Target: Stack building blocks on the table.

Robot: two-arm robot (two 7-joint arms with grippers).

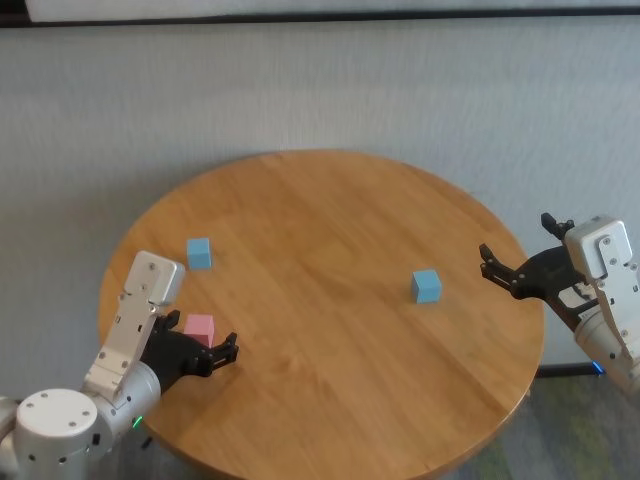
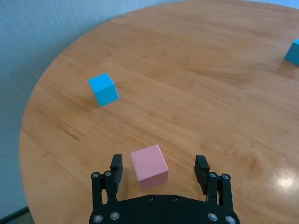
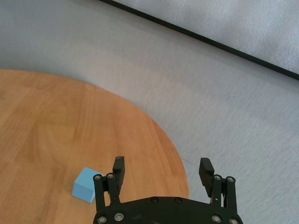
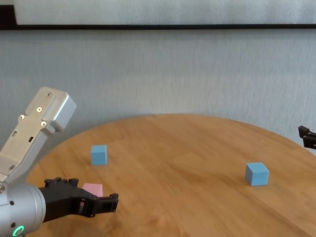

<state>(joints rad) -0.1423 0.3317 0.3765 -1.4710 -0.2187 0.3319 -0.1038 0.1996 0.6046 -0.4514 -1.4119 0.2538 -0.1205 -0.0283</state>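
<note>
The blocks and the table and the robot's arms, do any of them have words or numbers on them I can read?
None: no words, numbers or signs can be read in any view.
pink block: plain faces.
left blue block and right blue block: plain faces.
table: only wood grain.
left tool, open around the pink block: black, no label showing.
right tool, open at the table's right edge: no label showing.

Found no readable text, label, brand, number or sign anywhere.
</note>
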